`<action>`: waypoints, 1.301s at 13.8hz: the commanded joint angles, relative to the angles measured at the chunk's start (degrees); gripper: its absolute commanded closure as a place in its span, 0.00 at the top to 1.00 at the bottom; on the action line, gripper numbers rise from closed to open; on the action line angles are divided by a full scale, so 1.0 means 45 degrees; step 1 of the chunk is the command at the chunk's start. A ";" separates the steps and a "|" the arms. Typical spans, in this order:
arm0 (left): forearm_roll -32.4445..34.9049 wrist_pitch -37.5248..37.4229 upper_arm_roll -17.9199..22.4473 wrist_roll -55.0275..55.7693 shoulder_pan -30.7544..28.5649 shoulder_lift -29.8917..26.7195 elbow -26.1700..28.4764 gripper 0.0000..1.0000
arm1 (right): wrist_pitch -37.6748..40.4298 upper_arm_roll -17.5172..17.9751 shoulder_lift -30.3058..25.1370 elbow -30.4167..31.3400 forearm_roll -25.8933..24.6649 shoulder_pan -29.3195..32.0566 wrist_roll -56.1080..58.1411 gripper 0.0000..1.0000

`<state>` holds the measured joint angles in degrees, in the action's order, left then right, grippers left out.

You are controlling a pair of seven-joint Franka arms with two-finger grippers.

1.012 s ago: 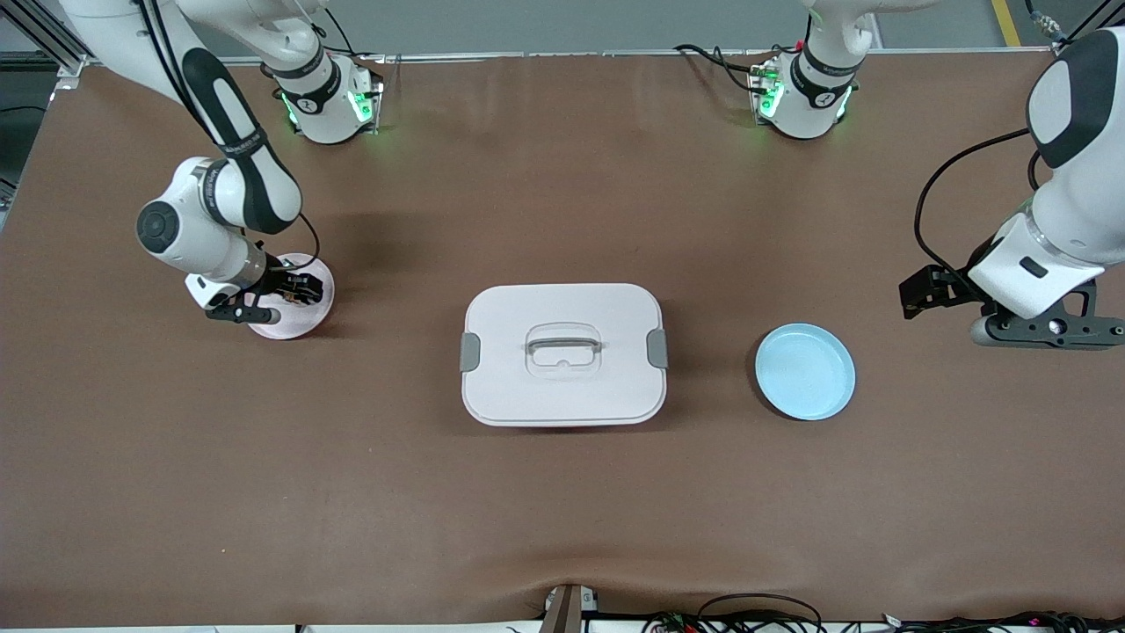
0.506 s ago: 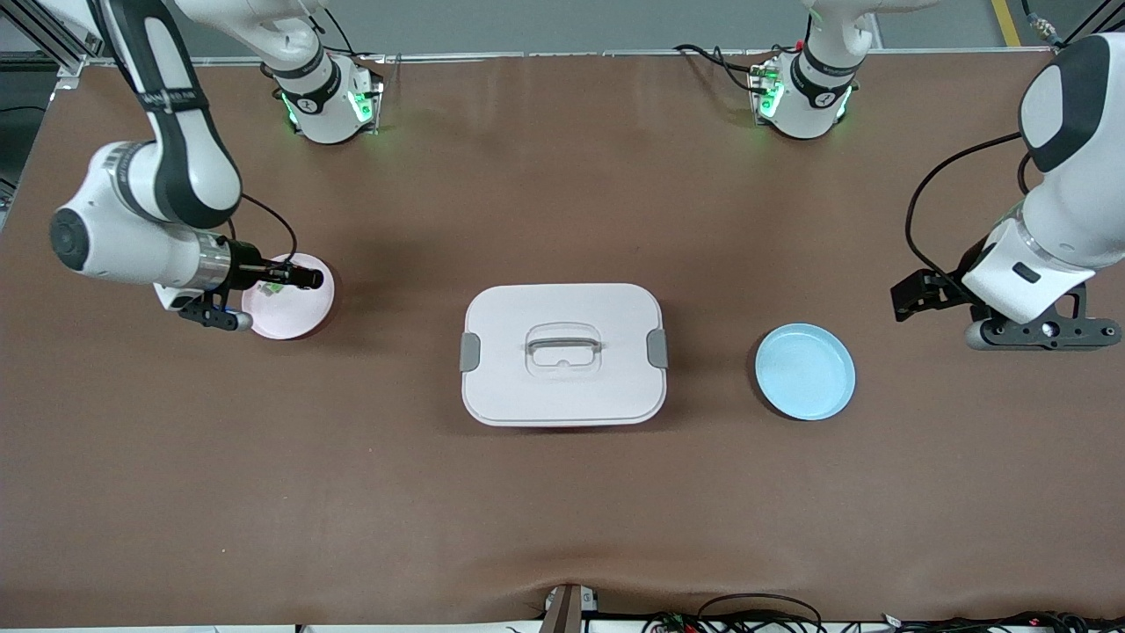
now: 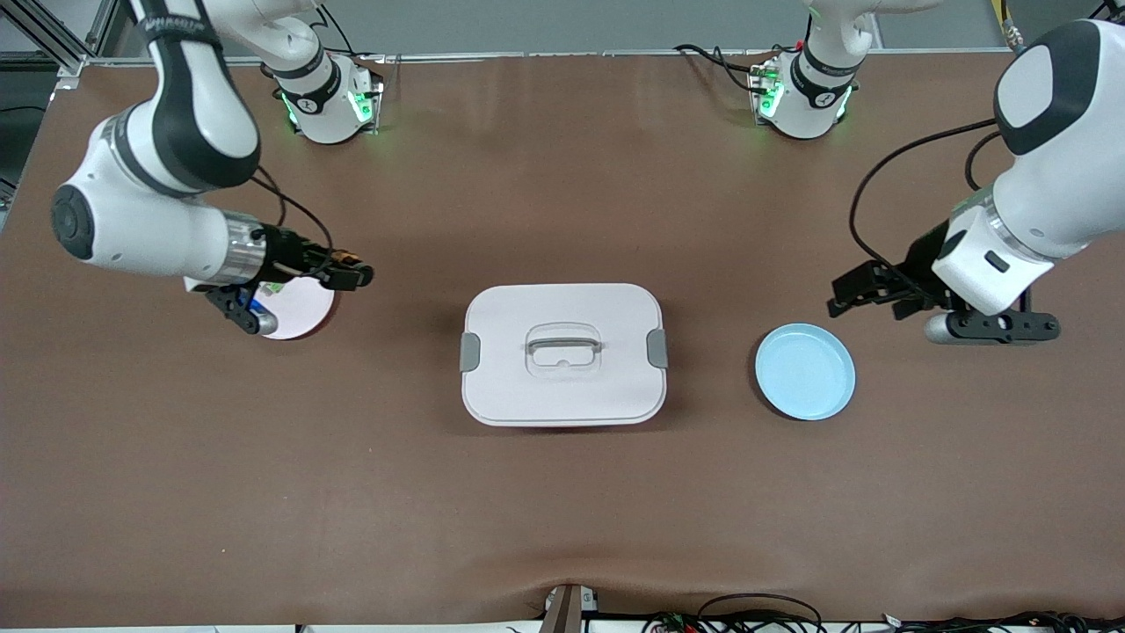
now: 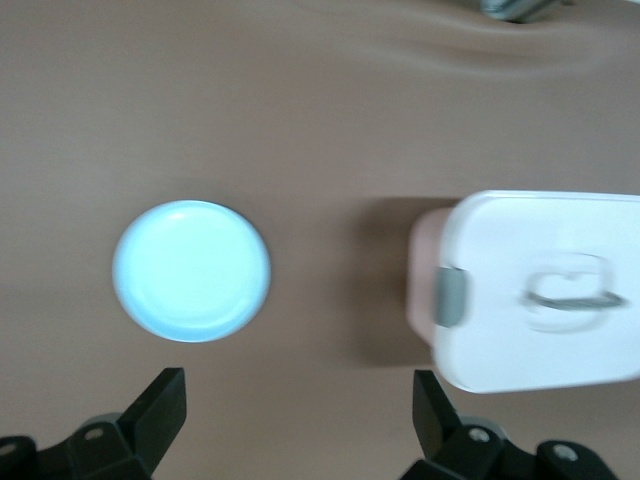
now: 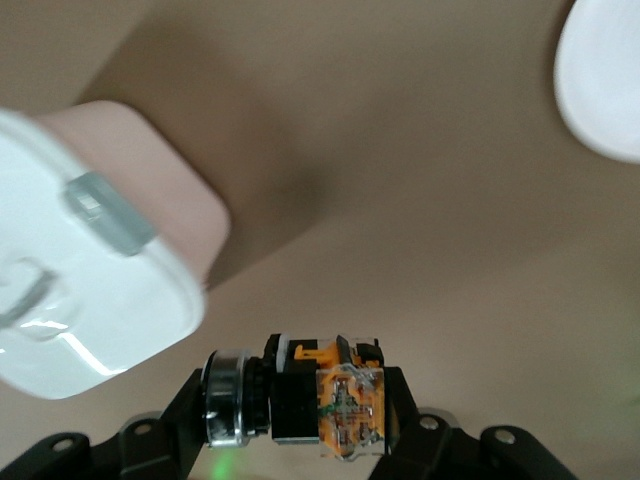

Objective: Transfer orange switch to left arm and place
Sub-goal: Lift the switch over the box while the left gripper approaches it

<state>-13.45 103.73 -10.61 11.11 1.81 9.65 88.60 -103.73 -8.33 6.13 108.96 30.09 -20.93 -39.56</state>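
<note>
A big white box [image 3: 562,353] sits in the middle of the front view on the brown table [image 3: 562,527]. Its lid is on, with a grey clip on each short side and a sunken handle on top. What is inside the box is hidden.

A round pink plate [image 3: 299,312] lies at the middle left of the front view, toward the right arm's end of the table. Part of it is hidden under the right arm, and the part that shows has a small green and white thing on it. A round blue plate [image 3: 805,370] lies at the middle right of the front view, toward the left arm's end. It has nothing in it.

The right gripper [image 3: 350,270] is up in the air over the bare table, between the pink plate and the box. Its jaws are clenched on the orange switch [image 5: 325,402]. In the right wrist view the switch shows at the bottom middle, squeezed between the two black fingers.

The left gripper [image 3: 851,294] hangs over the table just beside the blue plate. Its jaws are spread wide and hold nothing.
</note>
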 commanded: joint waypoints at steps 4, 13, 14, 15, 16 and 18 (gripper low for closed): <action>-0.3495 0.0600 -0.0493 0.0148 0.0163 -0.0444 0.0116 1.00 | 0.0317 -0.0122 0.1955 -0.4187 0.0931 -0.2086 -0.6296 0.00; -0.3535 0.4772 -0.3635 0.2898 0.0183 -0.0797 0.1598 0.94 | 0.0200 0.0170 0.4418 -0.8466 0.1261 -0.3260 -1.2961 0.00; -0.3671 0.5459 -0.3910 0.3231 0.0183 -0.0681 0.1717 0.94 | 0.0162 0.0171 0.4575 -0.8838 0.1457 -0.3299 -1.3333 0.00; -0.3982 0.5755 -0.3971 0.3389 0.0241 -0.0447 0.1718 0.94 | 0.0026 0.0171 0.4731 -0.9229 0.1497 -0.3396 -1.3762 0.00; -0.4352 0.5952 -0.3991 0.3391 0.0280 -0.0290 0.1718 0.93 | -0.0150 0.0190 0.4887 -0.9542 0.1498 -0.3474 -1.4095 0.00; -0.4881 0.6324 -0.4146 0.3391 0.0397 -0.0036 0.1718 0.89 | -0.0521 0.0190 0.5006 -0.9760 0.1498 -0.3689 -1.4449 0.00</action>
<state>-33.02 130.26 -28.50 26.09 3.49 8.61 96.21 -105.35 -7.25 26.29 68.96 35.80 -36.58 -101.82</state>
